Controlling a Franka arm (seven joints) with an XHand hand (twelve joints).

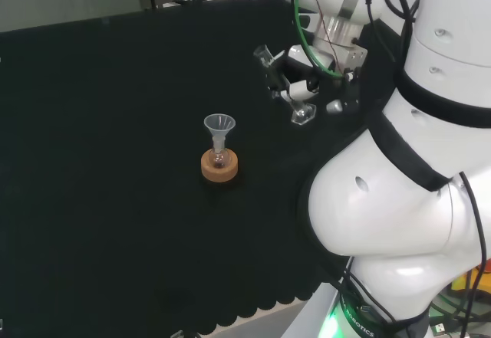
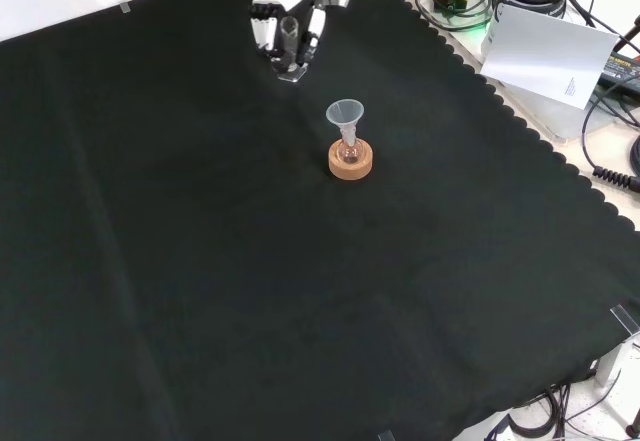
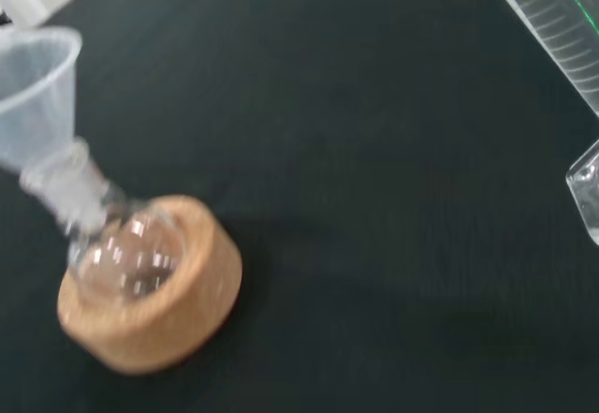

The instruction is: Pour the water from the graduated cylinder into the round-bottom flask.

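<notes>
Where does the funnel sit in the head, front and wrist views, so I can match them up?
Head view: funnel left of centre, in the flask on the cork ring, left of the hand.
Front view: funnel above centre, below the hand.
Wrist view: funnel at the picture's edge, tilted as shown.
Shared landmark: the cork ring.

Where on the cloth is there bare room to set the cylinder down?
Front view: bare black cloth to the left of and below the cork ring. It is tighter between the ring, with its flask and funnel, and the hand holding the graduated cylinder.
</notes>
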